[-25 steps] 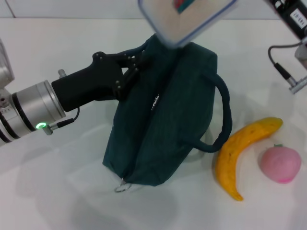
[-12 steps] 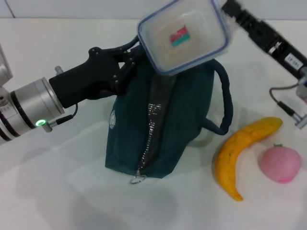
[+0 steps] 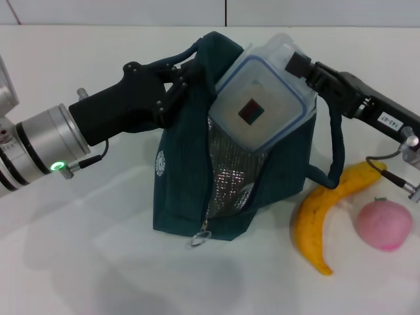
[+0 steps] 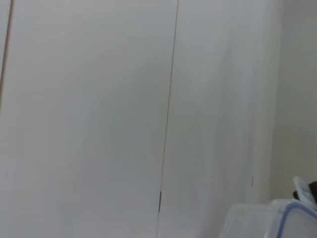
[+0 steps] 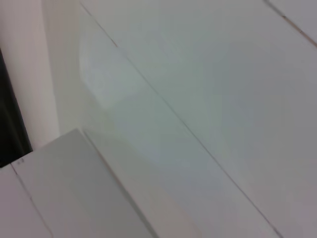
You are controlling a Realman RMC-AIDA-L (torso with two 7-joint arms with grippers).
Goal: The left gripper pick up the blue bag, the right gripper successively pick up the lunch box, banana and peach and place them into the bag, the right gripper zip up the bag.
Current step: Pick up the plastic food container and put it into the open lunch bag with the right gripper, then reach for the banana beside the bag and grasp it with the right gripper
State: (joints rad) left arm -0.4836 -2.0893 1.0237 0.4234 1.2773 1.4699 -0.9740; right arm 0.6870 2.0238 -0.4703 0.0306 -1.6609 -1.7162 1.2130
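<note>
Nearest on the white table lie the banana and, just right of it, the peach, both right of the blue bag and apart from either claw. The bag stands mid-table with its zipper open, its far-left top edge clamped in the left gripper. The lunch box sits tilted in the bag's mouth, its far-right corner pinched by the right gripper.

Pale wall panels with a thin vertical seam; a lunch box corner, blue-rimmed.
</note>
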